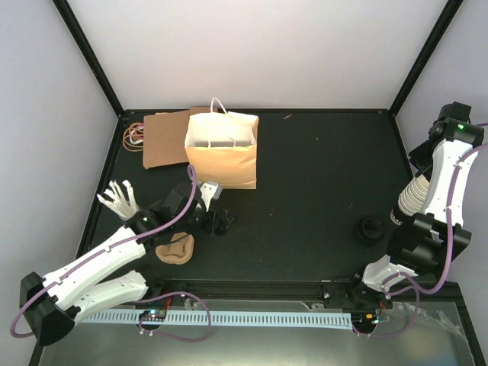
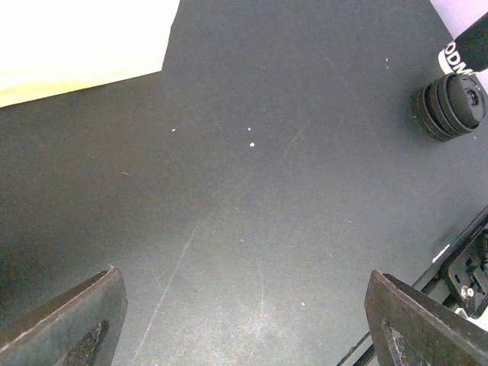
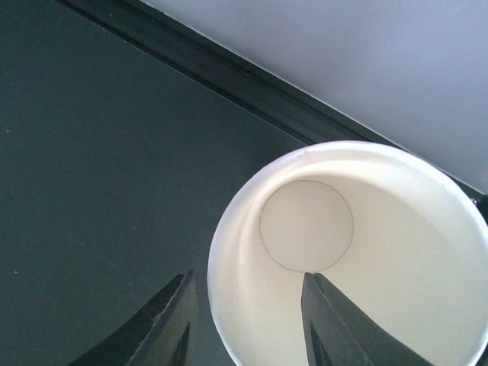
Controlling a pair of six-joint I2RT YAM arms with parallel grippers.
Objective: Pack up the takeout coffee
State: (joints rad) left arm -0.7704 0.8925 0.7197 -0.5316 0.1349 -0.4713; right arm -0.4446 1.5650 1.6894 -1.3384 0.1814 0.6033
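Observation:
One small stack of black cup lids, of the takeout coffee, stands on the black table at the right; the left wrist view shows it far off at the upper right (image 2: 454, 105). My left gripper (image 2: 240, 282) hovers open over bare table near the middle left (image 1: 219, 221), holding nothing. My right gripper (image 3: 248, 305) is open and straddles the rim of a cream lidless paper cup (image 3: 358, 252), one finger outside the wall and one inside. That cup tops a stack (image 1: 412, 197) by the right wall.
A cream paper bag (image 1: 221, 149) stands open at the back centre, with a flat brown card sheet (image 1: 162, 139) and rubber bands (image 1: 135, 135) to its left. A brown pulp piece (image 1: 175, 248) and white cutlery (image 1: 118, 200) lie beside the left arm.

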